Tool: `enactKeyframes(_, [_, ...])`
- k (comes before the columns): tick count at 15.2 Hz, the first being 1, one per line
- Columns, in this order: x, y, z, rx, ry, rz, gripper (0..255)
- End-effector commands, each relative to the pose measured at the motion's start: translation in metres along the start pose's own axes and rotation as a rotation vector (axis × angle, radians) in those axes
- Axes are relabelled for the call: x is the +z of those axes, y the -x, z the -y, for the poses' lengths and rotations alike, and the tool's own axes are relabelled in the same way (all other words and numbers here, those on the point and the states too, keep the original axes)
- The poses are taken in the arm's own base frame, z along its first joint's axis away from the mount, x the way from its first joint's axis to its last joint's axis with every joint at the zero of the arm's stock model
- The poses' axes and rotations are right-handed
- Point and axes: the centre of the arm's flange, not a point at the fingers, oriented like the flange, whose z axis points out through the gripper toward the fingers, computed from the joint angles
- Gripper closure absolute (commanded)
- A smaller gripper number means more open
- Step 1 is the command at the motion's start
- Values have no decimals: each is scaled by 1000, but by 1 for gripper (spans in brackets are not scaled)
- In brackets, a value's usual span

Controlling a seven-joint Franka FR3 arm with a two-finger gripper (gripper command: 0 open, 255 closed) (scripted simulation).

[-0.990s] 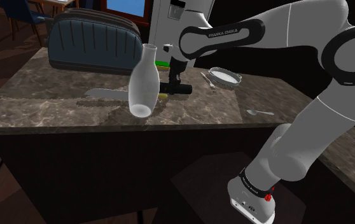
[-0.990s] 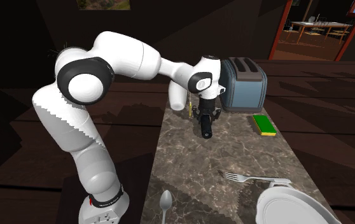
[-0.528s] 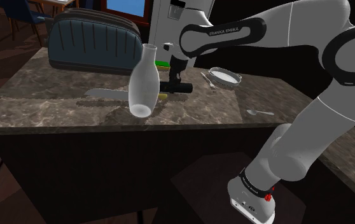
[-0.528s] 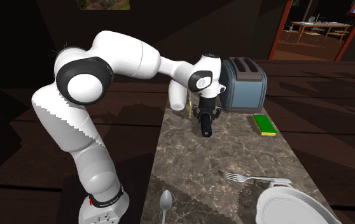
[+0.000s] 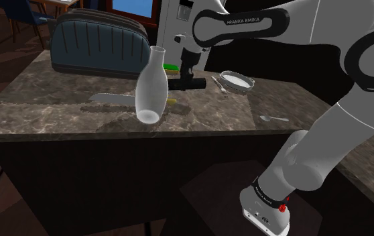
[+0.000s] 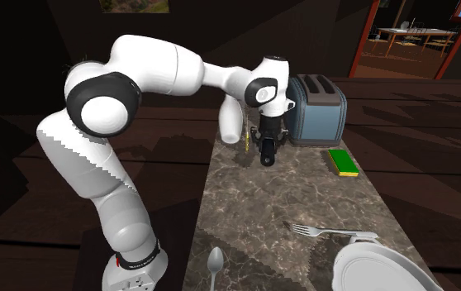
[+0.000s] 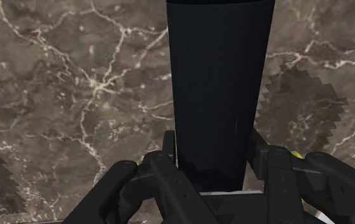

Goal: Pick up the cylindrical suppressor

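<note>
The pincer point(image 5: 186, 74) is clenched on the black cylindrical suppressor point(image 5: 190, 82), upper centre of the shoulder view. The suppressor is held horizontal, just above the marbled surface point(image 5: 58, 100).

In the wrist view the fingers point(image 7: 170, 153) bear against opposite flanks of the cylinder, which extends away from the pincer over the veined stone. A jagged shadow lies on the stone beside it.

A white bottle point(image 5: 150, 87) stands upright just left of the suppressor in the shoulder view and overlaps its near end. A dark toaster point(image 5: 98, 43) occupies the upper left of that view.

In the second exterior view a green sponge point(image 6: 344, 162) lies right of centre. A fork point(image 6: 316, 231), a white plate point(image 6: 386, 264) and a spoon point(image 6: 215, 263) lie along the lower edge, well apart from the pincer.
</note>
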Motion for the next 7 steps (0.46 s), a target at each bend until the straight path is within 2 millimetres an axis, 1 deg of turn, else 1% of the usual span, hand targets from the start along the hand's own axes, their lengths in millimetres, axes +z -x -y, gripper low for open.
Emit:
enactKeyframes(1, [-11, -1, -1, 0, 0, 0, 255])
enactKeyframes(5, [-32, -1, -1, 0, 0, 0, 255])
enactKeyframes(7, [-33, -1, -1, 0, 0, 0, 255])
